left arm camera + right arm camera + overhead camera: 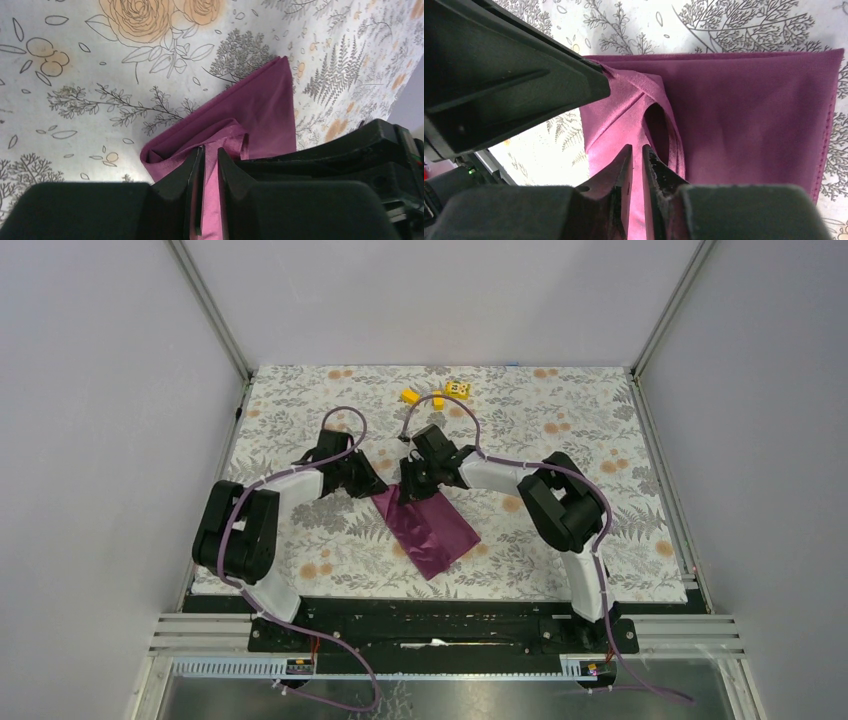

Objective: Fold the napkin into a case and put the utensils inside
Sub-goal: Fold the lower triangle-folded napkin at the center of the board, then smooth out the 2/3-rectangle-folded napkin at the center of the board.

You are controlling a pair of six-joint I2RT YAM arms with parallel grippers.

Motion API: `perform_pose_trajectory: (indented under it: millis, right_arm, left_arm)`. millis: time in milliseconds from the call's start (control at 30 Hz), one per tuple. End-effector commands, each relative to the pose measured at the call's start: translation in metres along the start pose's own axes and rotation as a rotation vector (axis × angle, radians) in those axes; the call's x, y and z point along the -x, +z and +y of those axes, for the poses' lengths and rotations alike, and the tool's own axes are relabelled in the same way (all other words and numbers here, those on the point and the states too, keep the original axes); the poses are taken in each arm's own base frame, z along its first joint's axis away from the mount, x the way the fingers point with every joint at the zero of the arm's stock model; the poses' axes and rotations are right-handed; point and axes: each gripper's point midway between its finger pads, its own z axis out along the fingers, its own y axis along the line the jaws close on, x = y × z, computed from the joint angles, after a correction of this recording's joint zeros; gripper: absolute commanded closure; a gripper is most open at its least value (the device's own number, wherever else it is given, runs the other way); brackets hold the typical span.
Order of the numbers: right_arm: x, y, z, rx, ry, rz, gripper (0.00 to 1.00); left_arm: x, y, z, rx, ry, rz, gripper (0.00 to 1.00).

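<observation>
Two grips: our left fingers (196,162) and right fingers (624,162) each pinch the napkin (435,530); we judge it mid-fold, needing a matched pull next.

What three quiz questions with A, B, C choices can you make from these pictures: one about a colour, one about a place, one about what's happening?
1. What colour is the napkin? A) green B) purple C) white
2. Where are the yellow blocks? A) at the far edge of the tablecloth B) on the napkin C) off the table
3. What is the left end effector doing? A) hanging open B) holding a block C) pinching the napkin
Answers: B, it is plainly plum; A, they sit beyond the napkin; C, cloth runs between its fingers.
</observation>
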Motion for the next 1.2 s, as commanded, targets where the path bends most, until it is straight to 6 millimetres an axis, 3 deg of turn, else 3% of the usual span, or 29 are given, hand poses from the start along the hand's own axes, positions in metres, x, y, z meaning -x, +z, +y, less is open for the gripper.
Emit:
perform_pose_trajectory:
  millis: [0,433,633,767,833,933,1033,1100,1167]
  right_arm:
    - [0.032,0.003,0.000,0.003,-0.010,-0.088,0.84]
    - [0.053,0.025,-0.017,-0.023,-0.019,-0.111,0.88]
    - [0.058,0.025,0.000,0.057,-0.081,-0.075,0.84]
    - [0.069,-0.001,0.015,0.063,-0.096,-0.068,0.79]
    - [0.072,-0.021,0.020,0.054,-0.068,-0.067,0.71]
    - [0.070,-0.049,0.014,0.036,-0.026,-0.097,0.58]
    - [0.063,-0.066,-0.005,0.007,0.015,-0.111,0.54]
    - [0.054,-0.067,-0.021,0.013,0.055,-0.104,0.60]
    - [0.048,-0.066,-0.035,0.023,0.100,-0.089,0.77]
  left_arm:
    - [0.019,0.007,-0.016,-0.050,0.037,-0.036,0.81]
    - [0.015,0.015,-0.024,-0.072,0.045,-0.010,0.82]
    - [0.018,0.001,-0.029,-0.060,0.052,-0.038,0.77]
    - [0.020,-0.014,-0.033,-0.063,0.059,-0.072,0.72]
    - [0.018,-0.018,-0.035,-0.069,0.059,-0.068,0.71]
    - [0.012,-0.017,-0.040,-0.083,0.058,-0.045,0.73]
    - [0.009,-0.011,-0.052,-0.093,0.072,-0.034,0.78]
    - [0.006,-0.002,-0.061,-0.095,0.083,-0.022,0.82]
    - [0.004,0.009,-0.073,-0.103,0.097,-0.010,0.87]
